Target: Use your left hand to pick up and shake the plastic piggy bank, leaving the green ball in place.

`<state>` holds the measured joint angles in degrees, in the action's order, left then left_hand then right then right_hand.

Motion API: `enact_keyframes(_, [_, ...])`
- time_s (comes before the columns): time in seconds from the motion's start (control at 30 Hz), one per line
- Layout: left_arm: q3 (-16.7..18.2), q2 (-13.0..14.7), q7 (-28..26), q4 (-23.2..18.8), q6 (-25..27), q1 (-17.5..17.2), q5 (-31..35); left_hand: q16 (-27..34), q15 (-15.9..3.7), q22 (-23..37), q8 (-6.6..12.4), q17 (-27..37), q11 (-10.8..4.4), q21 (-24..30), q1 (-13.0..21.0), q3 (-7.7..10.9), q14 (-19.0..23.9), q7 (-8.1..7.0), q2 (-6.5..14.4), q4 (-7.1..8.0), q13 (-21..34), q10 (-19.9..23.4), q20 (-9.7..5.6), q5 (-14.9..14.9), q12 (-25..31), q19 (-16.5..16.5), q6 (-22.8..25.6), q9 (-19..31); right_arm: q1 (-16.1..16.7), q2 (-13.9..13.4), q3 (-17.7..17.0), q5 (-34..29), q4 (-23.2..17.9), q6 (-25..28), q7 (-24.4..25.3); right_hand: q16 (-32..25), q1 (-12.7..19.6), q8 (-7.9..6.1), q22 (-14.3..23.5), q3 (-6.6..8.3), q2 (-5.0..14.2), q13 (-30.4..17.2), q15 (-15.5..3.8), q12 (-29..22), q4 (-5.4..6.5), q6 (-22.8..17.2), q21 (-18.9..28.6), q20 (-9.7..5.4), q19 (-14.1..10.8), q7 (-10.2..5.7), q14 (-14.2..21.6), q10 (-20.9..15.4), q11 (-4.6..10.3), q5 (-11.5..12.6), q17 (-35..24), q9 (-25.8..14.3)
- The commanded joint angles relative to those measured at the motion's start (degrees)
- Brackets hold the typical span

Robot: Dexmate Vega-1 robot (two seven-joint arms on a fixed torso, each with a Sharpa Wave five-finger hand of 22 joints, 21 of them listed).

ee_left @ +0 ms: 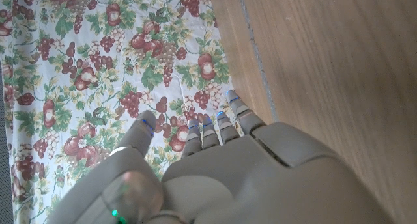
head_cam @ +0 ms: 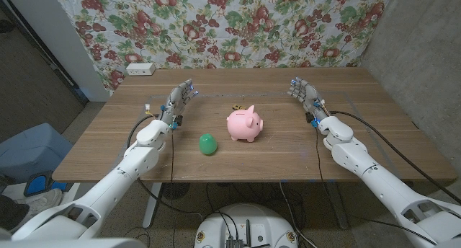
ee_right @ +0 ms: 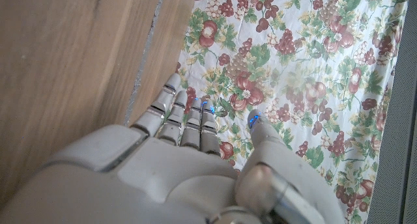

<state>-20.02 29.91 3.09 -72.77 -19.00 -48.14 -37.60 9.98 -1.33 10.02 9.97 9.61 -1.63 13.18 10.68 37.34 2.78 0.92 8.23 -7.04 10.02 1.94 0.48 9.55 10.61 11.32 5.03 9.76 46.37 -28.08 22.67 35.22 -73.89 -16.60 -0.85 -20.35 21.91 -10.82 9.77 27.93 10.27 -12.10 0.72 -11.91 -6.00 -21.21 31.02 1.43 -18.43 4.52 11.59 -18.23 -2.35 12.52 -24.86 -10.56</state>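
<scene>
our left hand (head_cam: 176, 102) waits above the desk (head_cam: 108, 143), fingers (ee_left: 208, 129) spread and holding nothing. the pink piggy bank (head_cam: 245, 124) stands mid-desk toward our right, the green ball (head_cam: 208, 143) between them, slightly nearer us.

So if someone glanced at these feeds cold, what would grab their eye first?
Probably the glossy pink plastic piggy bank standing mid-table, with the small green ball just beside it toward the robot's left. Next, the two grey robot hands: the left hand and right hand flank them, fingers apart and holding nothing. Behind the wooden table hangs a busy fruit-patterned cloth.
</scene>
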Motion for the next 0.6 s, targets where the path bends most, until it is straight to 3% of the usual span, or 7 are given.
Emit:
enact_keyframes(0.03, [0.6,0.0,0.4,1.6,-2.8,0.6,0.8,0.3,-0.13,0.3,0.37,0.2,0.03,0.2,0.2,0.29,0.5,-0.18,0.8,0.13,0.2,0.5,-0.09,0.3,0.3,0.4,0.3,0.2,-2.1,0.7,0.9,-1.6,1.8,-0.8,-0.2,-0.3,1.0,-0.38,0.2,0.36,0.06,-0.1,-0.09,-0.3,0.11,-0.5,0.3,-0.07,-0.3,-0.11,0.4,-0.4,0.23,0.3,-0.2,-0.3])
enact_keyframes(0.6, [0.0,-0.5,0.8,3.0,-2.7,2.0,1.3,0.3,-0.03,0.3,0.44,0.2,0.06,0.1,0.0,0.41,0.9,-0.19,0.7,0.03,0.2,0.8,-0.07,0.3,0.4,0.7,0.5,0.2,-2.0,0.9,0.5,-1.3,2.3,-1.1,0.1,-0.3,0.6,-0.39,0.3,0.22,0.00,-0.1,-0.03,-0.4,0.42,-0.5,0.0,0.05,-0.3,-0.11,0.5,-0.5,0.07,0.2,-0.2,-0.3])
